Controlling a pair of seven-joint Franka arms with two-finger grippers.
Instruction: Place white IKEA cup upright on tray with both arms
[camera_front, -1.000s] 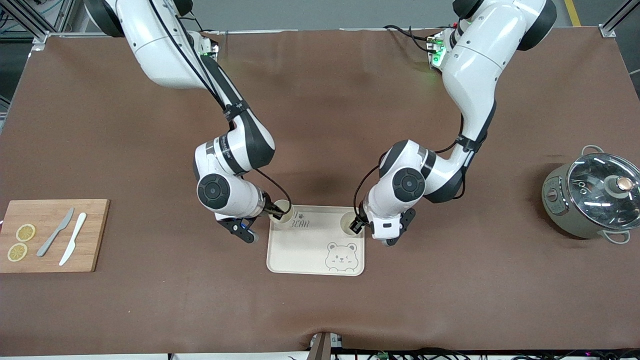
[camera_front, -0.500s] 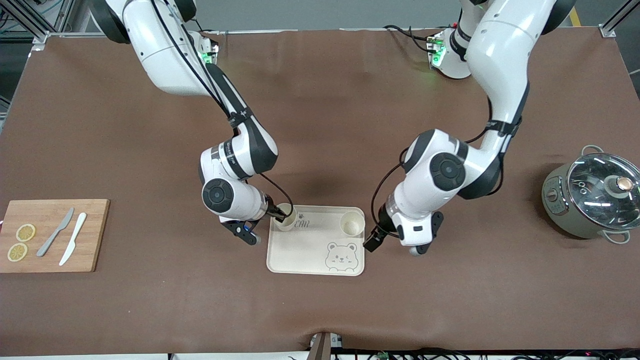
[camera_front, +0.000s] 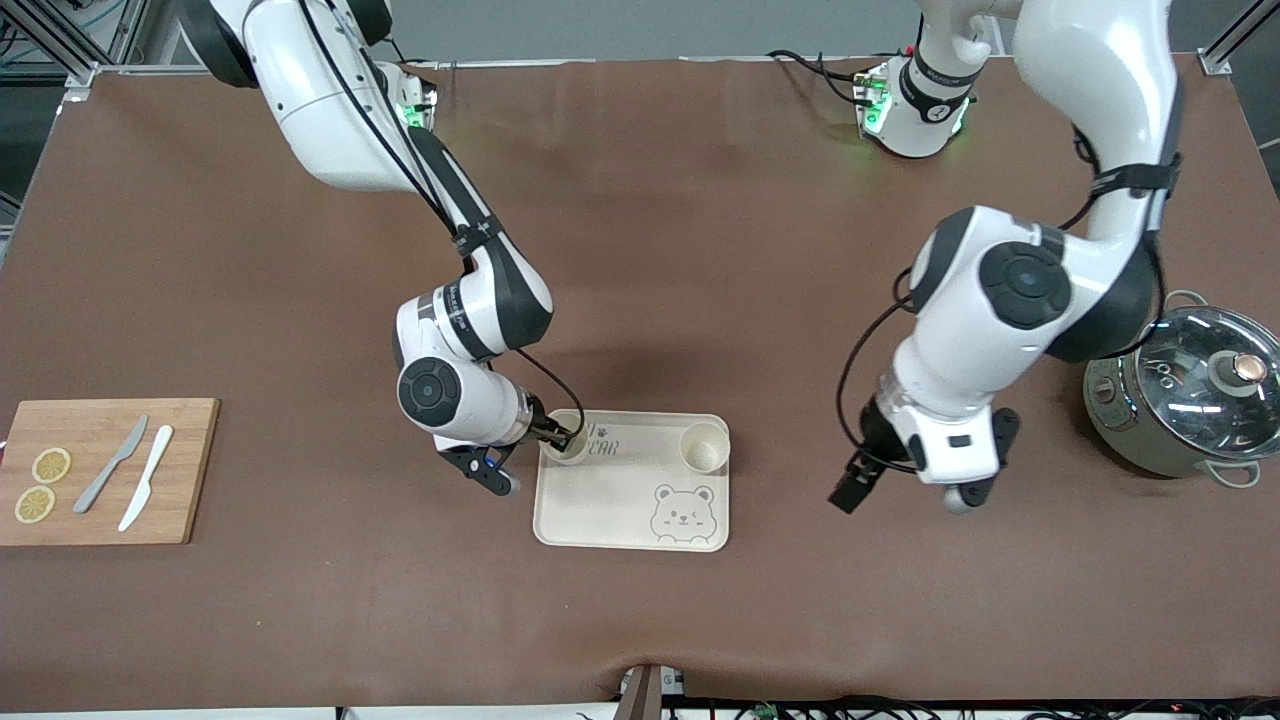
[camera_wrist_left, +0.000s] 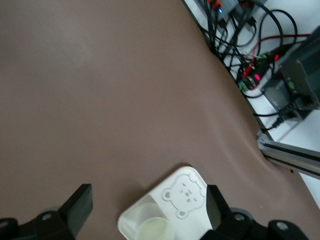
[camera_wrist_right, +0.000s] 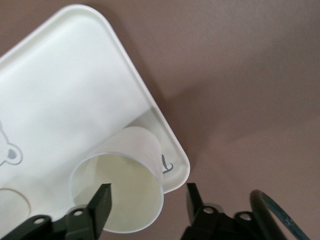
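Evidently light, rigid and smooth, each cup (camera_front: 567, 439) on the tray (camera_front: 610, 500) suits a rim pinch; the right pincer (camera_wrist_right: 147, 200) straddles its wall, spread, while the left pincer (camera_front: 850, 490) hangs released over the worktop (camera_front: 700, 250).

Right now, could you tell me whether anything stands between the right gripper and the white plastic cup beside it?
Nothing visible does. The right gripper has its open fingers astride the rim of the white plastic cup, which stands upright on the cream rectangular bear tray.
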